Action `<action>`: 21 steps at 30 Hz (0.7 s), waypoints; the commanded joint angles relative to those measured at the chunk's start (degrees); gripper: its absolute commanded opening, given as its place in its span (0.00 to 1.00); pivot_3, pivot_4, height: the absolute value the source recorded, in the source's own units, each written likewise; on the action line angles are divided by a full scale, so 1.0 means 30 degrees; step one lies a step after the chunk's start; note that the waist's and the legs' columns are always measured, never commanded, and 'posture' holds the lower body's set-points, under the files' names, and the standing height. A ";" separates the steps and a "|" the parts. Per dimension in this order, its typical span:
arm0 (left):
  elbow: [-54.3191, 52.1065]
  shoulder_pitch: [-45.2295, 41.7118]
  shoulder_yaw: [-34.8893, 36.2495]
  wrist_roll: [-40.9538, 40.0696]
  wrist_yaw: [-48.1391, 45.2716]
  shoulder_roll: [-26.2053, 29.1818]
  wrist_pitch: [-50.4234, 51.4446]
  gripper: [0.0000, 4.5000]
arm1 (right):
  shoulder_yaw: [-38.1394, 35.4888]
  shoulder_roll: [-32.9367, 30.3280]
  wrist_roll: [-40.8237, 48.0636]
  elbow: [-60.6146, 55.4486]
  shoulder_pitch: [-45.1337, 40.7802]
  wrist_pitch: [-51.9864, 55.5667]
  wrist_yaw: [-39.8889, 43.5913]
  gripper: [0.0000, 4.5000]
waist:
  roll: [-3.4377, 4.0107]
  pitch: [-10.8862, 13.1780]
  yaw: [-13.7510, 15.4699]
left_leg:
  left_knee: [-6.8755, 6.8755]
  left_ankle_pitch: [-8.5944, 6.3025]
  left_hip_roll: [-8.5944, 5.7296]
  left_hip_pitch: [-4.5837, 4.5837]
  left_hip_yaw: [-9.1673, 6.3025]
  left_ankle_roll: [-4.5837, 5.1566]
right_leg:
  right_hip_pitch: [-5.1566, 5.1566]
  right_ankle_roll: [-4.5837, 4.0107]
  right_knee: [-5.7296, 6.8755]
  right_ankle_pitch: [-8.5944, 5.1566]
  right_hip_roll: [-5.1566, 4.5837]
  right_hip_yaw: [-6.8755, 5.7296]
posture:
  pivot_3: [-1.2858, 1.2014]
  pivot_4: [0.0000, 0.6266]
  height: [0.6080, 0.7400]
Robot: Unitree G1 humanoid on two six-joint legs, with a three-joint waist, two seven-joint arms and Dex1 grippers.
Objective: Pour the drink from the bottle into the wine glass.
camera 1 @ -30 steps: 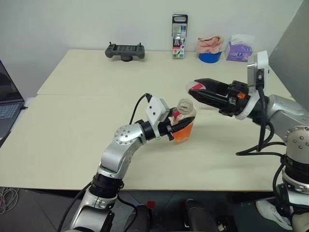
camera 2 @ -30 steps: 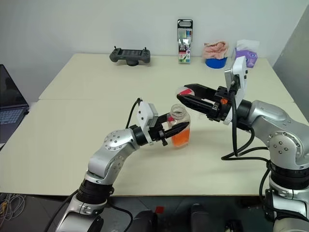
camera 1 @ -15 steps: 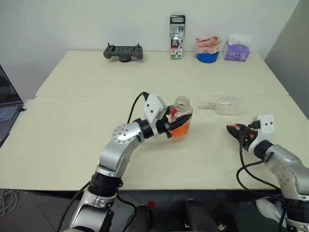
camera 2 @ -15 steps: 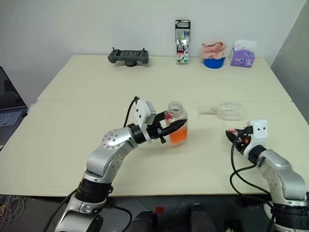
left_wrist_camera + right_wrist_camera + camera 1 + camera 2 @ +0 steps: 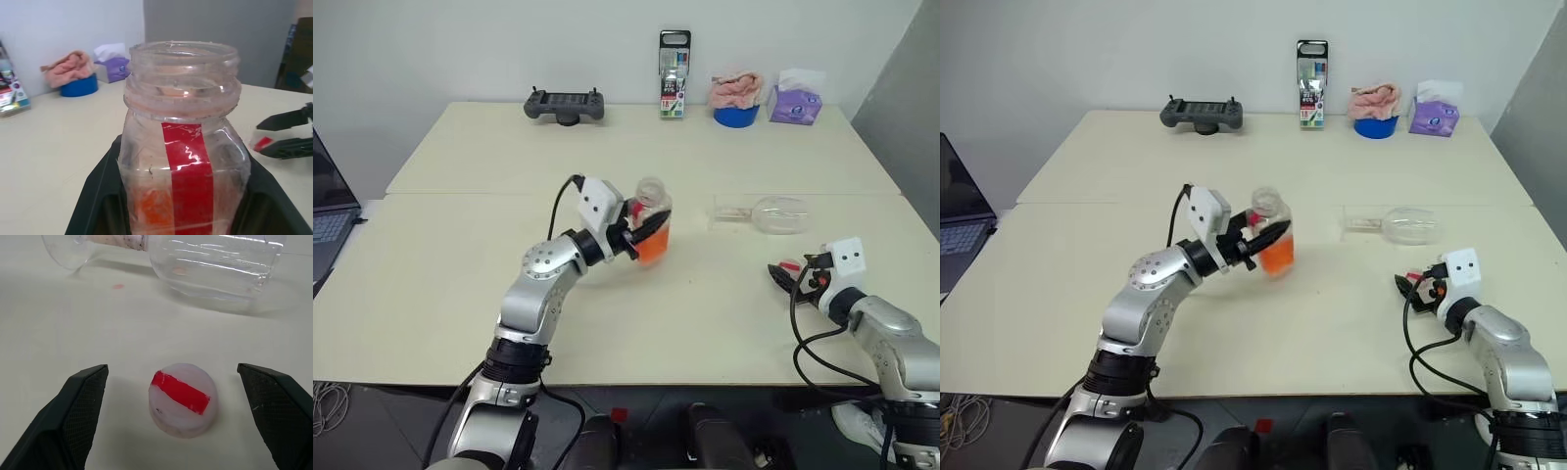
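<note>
The left end effector (image 5: 641, 227) is gripping the uncapped bottle (image 5: 651, 233) above mid-tabletop (image 5: 460, 284), with open room all around. Orange-red drink (image 5: 652, 249) is filling its lower part. The wine glass (image 5: 770, 214) is lying on its side to the right. The right end effector (image 5: 178, 406), near the front edge, is standing open around the cap (image 5: 182, 398).

Black game controller (image 5: 567, 103), tall marker pack (image 5: 674, 61), blue bowl with pink cloth (image 5: 737, 115), purple tissue pack (image 5: 797, 103), all stood along table's (image 5: 460, 294) far edge, well beyond both claws, laptop (image 5: 331, 217) far off left claw's outer side.

One bottle (image 5: 651, 217), one wine glass (image 5: 773, 214), one cap (image 5: 182, 399), one controller (image 5: 565, 104), one marker pack (image 5: 674, 61), one tissue box (image 5: 798, 100).
</note>
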 commanded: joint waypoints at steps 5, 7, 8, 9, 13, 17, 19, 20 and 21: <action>0.1176 -0.0979 0.4488 0.1173 0.4939 0.1958 0.0394 0.40 | 0.3729 -0.0311 0.4831 -0.6781 -0.4675 0.3472 0.4974 1.00 | 0.0002 0.0002 -0.0344 | -0.0007 -0.0001 0.0058 0.0019 -0.0043 0.0000 | -0.0001 0.0039 0.0017 -0.0023 0.0057 -0.0037 | 0.52 0.24 1.00; 0.1610 -0.0938 0.5023 0.1600 0.5896 0.2393 0.0258 0.40 | 0.5042 0.0342 0.4774 -0.6779 -0.6125 0.3807 0.5150 1.00 | -0.0007 0.0000 -0.0268 | -0.0007 -0.0001 0.0086 0.0012 -0.0084 0.0000 | 0.0001 0.0037 0.0015 -0.0022 0.0083 -0.0081 | 0.52 0.24 1.00; 0.1800 -0.0887 0.5254 0.1789 0.6274 0.2597 0.0171 0.40 | 0.5699 0.0953 0.4434 -0.6390 -0.6965 0.3672 0.4996 1.00 | -0.0008 0.0001 -0.0197 | -0.0004 -0.0001 0.0088 0.0001 -0.0111 -0.0001 | 0.0002 0.0020 0.0013 -0.0012 0.0083 -0.0110 | 0.52 0.24 1.00; 0.1926 -0.0874 0.5601 0.1736 0.6649 0.2650 0.0312 0.40 | 0.6225 0.1644 0.4162 -0.5934 -0.7757 0.3625 0.4741 1.00 | -0.0013 0.0004 -0.0122 | -0.0001 -0.0001 0.0083 -0.0007 -0.0113 -0.0003 | 0.0000 -0.0028 0.0008 0.0017 0.0078 -0.0111 | 0.52 0.24 1.00; 0.2284 -0.0509 0.6672 0.1212 0.7178 0.2631 0.0308 0.40 | 0.7635 0.4118 0.3071 -0.3824 -1.0333 0.3042 0.4203 1.00 | -0.0020 0.0002 0.0150 | 0.0009 0.0004 0.0026 -0.0026 -0.0114 -0.0014 | -0.0010 -0.0047 0.0008 0.0028 0.0011 -0.0110 | 0.52 0.24 1.00; 0.2796 -0.0239 0.7511 0.0159 0.6995 0.2262 0.0277 0.40 | 0.7714 0.5006 0.2564 -0.3065 -1.1028 0.2727 0.4131 1.00 | -0.0041 -0.0010 0.0331 | 0.0008 0.0008 -0.0024 -0.0043 -0.0124 -0.0029 | -0.0007 -0.0049 -0.0007 0.0033 -0.0108 -0.0127 | 0.52 0.24 1.00; 0.2965 0.0071 0.7678 0.0004 0.6848 0.2199 -0.0039 0.40 | 0.7702 0.5021 0.2524 -0.3142 -1.0969 0.2759 0.4246 1.00 | -0.0041 -0.0010 0.0326 | 0.0008 0.0009 -0.0033 -0.0057 -0.0110 -0.0030 | -0.0009 -0.0036 -0.0028 0.0041 -0.0148 -0.0117 | 0.52 0.24 1.00; 0.3067 0.0373 0.7699 0.0105 0.6816 0.2232 -0.0296 0.40 | 0.7720 0.4930 0.2517 -0.3262 -1.0865 0.2835 0.4305 1.00 | -0.0041 -0.0010 0.0320 | 0.0006 0.0008 -0.0039 -0.0061 -0.0099 -0.0030 | -0.0013 -0.0021 -0.0039 0.0050 -0.0151 -0.0107 | 0.52 0.24 1.00; 0.3152 0.0650 0.7670 0.0221 0.6758 0.2293 -0.0472 0.40 | 0.7726 0.4837 0.2518 -0.3374 -1.0761 0.2917 0.4346 1.00 | -0.0041 -0.0010 0.0309 | 0.0004 0.0007 -0.0041 -0.0060 -0.0099 -0.0030 | -0.0014 -0.0021 -0.0039 0.0050 -0.0152 -0.0110 | 0.52 0.24 1.00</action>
